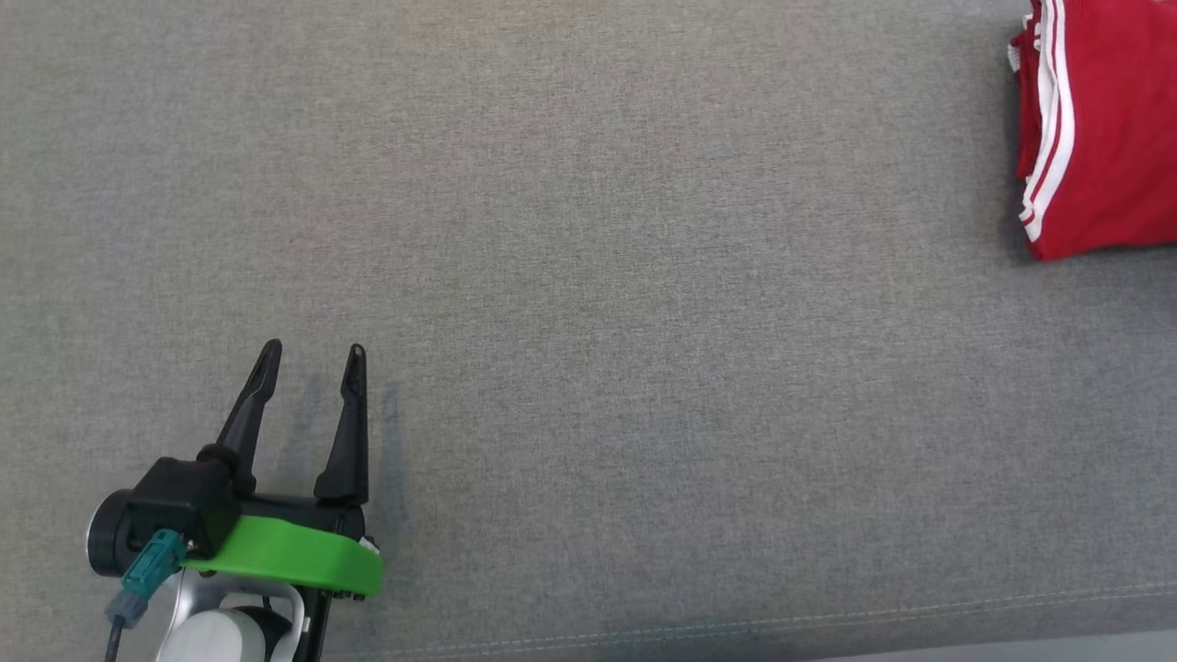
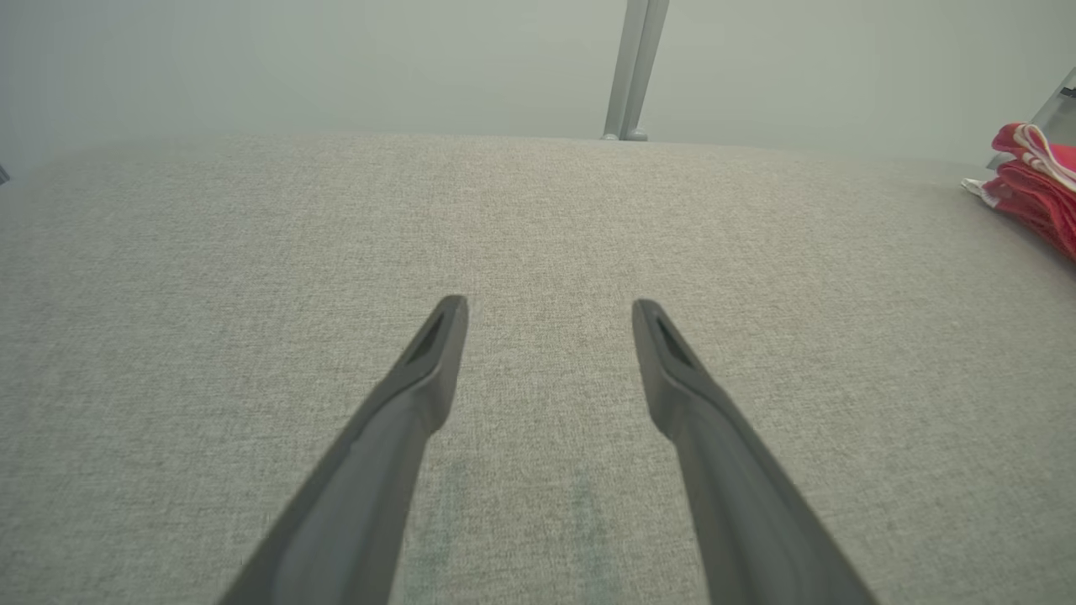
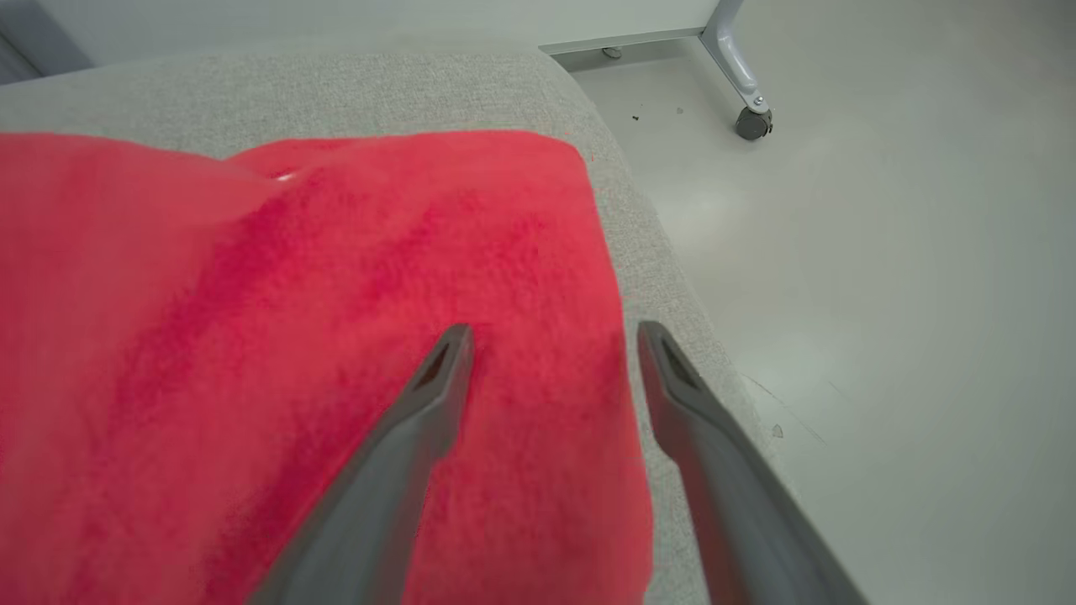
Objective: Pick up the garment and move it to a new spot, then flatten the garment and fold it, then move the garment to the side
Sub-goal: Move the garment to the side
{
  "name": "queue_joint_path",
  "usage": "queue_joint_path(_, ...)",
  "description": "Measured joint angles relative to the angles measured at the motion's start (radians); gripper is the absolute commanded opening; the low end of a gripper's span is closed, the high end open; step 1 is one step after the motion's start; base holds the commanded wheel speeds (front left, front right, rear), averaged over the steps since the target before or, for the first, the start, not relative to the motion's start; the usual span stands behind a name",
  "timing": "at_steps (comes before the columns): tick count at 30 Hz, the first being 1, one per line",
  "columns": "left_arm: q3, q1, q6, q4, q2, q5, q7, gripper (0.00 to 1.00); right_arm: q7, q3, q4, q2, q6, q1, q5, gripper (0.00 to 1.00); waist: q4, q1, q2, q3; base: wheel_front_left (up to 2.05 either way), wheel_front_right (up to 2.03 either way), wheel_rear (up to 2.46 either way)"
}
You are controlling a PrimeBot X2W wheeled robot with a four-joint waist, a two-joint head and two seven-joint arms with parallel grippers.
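Observation:
The garment (image 1: 1103, 119) is red with white stripes and lies folded at the far right of the grey cushion, cut off by the picture's edge. The left wrist view catches it as a small red bundle (image 2: 1034, 185) far to the right. My left gripper (image 1: 313, 354) hovers open over bare fabric at the lower left, far from the garment, with nothing between its fingers (image 2: 546, 311). In the right wrist view my right gripper (image 3: 551, 336) stands open just above the garment (image 3: 294, 336), near its edge by the cushion's side, holding nothing.
The grey fabric cushion (image 1: 588, 276) spans the head view, with its stitched front edge (image 1: 828, 618) low down. Beyond the cushion's right side lies pale floor (image 3: 883, 294), where a wheeled metal leg (image 3: 744, 92) stands. Another metal post (image 2: 635, 67) rises past the far edge.

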Motion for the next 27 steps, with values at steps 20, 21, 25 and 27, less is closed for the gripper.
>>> queue_joint_path(20,-0.012,-0.030,0.001,0.003,-0.011,-0.001,0.006,1.00,-0.188,0.012,-0.012,0.055,0.009,-0.021,-0.060,1.00,-0.099,0.0000,0.0000,-0.057,0.00,0.00,0.00)
queue_joint_path(21,-0.015,-0.030,0.001,0.008,-0.013,-0.002,0.006,1.00,-0.199,0.018,-0.021,0.055,0.016,-0.028,-0.068,1.00,-0.103,0.0000,0.0000,-0.065,0.00,0.00,0.00)
queue_joint_path(25,-0.020,-0.031,0.001,0.025,-0.034,-0.011,-0.003,1.00,-0.241,0.040,-0.050,0.066,0.041,-0.040,-0.087,1.00,-0.114,0.0000,0.0000,-0.103,0.00,0.00,0.00)
queue_joint_path(27,-0.019,-0.032,0.001,0.040,-0.040,-0.014,-0.010,1.00,-0.267,0.047,-0.068,0.083,0.053,-0.042,-0.097,1.00,-0.119,0.0000,0.0000,-0.123,0.00,0.00,0.00)
